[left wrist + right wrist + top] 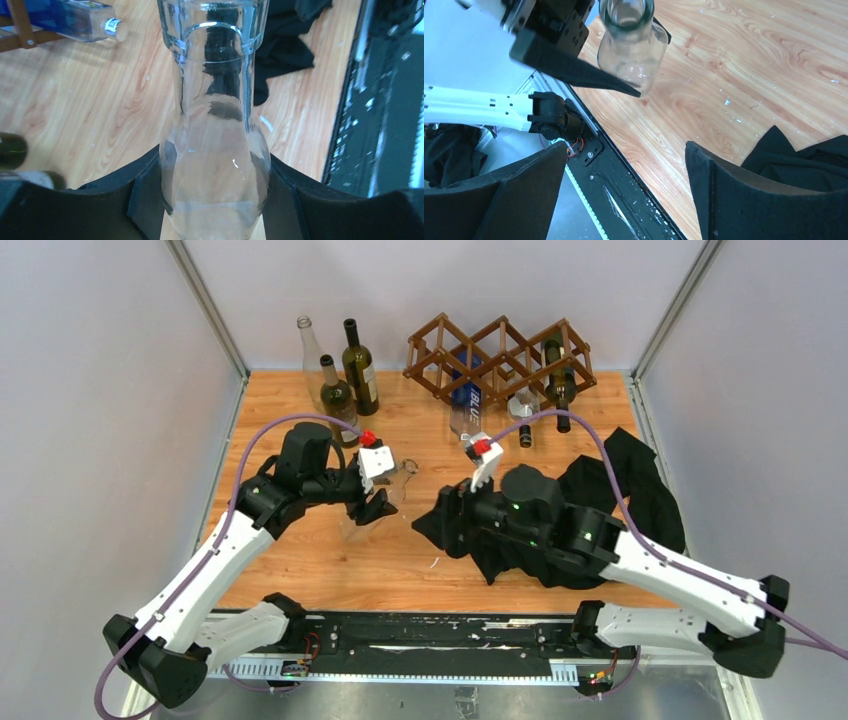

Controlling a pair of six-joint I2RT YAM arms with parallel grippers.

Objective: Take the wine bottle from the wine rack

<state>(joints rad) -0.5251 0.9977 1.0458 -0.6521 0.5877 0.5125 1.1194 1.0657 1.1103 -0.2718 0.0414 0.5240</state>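
My left gripper [377,502] [215,200] is shut on a clear, empty glass wine bottle [385,492] [214,125], gripping its shoulder high above the wooden table, off the rack. The bottle also shows in the right wrist view [631,47], between the left fingers [574,65]. The dark brown lattice wine rack [500,358] stands at the back. It holds a blue-labelled clear bottle [466,395] [75,17], a dark bottle [560,388] and another clear one [523,408]. My right gripper [447,522] [624,190] is open and empty, right of the held bottle.
Three bottles stand at the back left: one clear [310,352] and two dark green [360,370] [337,395]. A black cloth [620,495] [804,160] lies on the table's right half under my right arm. A black rail [430,635] runs along the near edge.
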